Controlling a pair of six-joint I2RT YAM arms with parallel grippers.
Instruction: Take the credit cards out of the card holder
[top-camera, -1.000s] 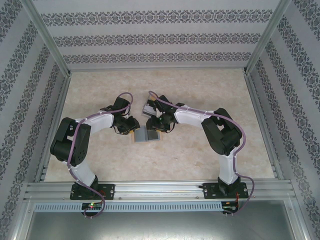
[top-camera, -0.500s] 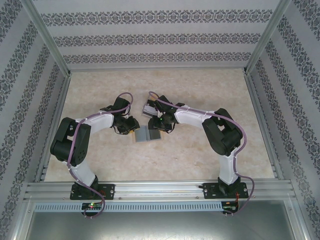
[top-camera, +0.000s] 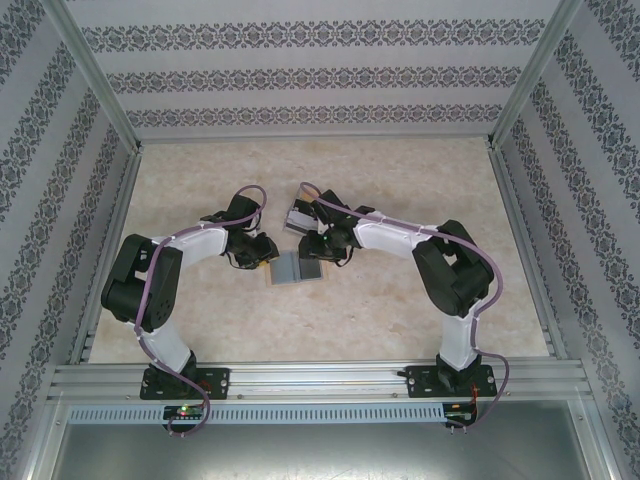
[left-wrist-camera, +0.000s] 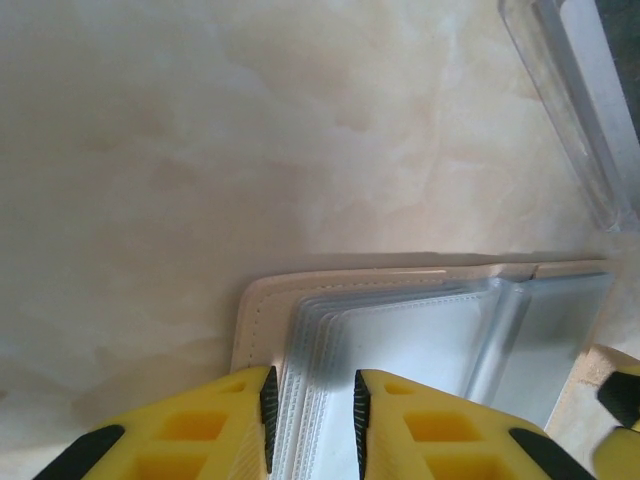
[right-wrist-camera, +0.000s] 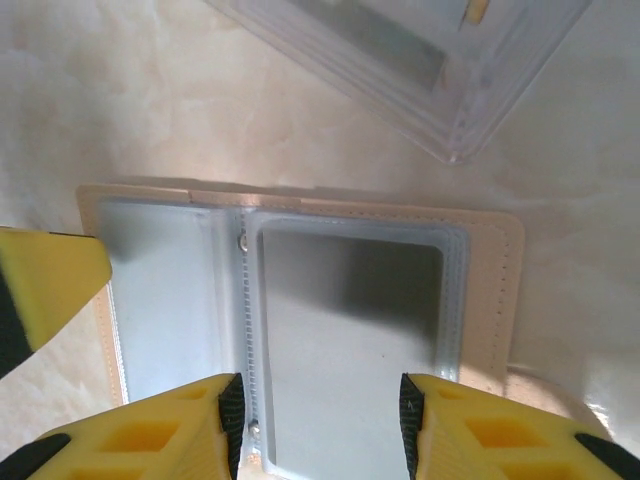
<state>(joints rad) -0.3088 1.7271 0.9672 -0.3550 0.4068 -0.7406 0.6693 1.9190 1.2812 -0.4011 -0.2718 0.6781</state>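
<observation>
1. Left wrist: left end effector (left-wrist-camera: 312, 405) straddles the card holder (left-wrist-camera: 420, 330) sleeve edges at 6 o'clock, fingers narrowly apart; grip unclear.
2. Right wrist: right end effector (right-wrist-camera: 320, 415), jaws apart, over card holder lying toward 12 o'clock on surface (right-wrist-camera: 100, 100).

Left arm (top-camera: 195, 242) and right arm (top-camera: 385, 233) are showing white shells, black joints; purple cables (top-camera: 250, 188) are running along; claw fingers (left-wrist-camera: 180, 435) are showing yellow, pads (right-wrist-camera: 232, 410) black.
</observation>
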